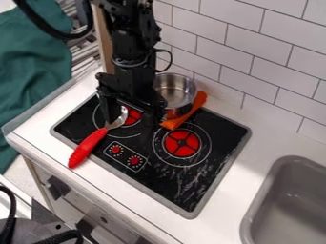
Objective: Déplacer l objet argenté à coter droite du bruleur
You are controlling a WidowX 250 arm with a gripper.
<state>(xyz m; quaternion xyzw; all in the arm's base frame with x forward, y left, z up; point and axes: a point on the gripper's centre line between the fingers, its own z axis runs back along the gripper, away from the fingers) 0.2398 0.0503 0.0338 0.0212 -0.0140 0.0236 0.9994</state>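
Evidently, the gripper (132,120) is held low over the left burner (134,116), its fingers spread and nothing seen pinched between them. The silver head of a red-handled spoon (87,147) is seen just below that gap, with the handle laid across the cooktop's front edge onto the white counter (153,231). By the silver object, the metal pot (176,89) is probably meant, though the spoon's head could also be so described. The pot is placed at the cooktop's rear edge, near the tiled wall (267,62). Judged by either reading, the move is yet to be done: no silver thing is found to the right of the right burner (182,143), so grasping, carrying and setting down are all left. Between the pot and that burner, an orange object (185,112) is laid slantwise and might be dragged or struck. Farther right, the grey sink (286,200) is set into the counter, and too long a carry should be avoided there.
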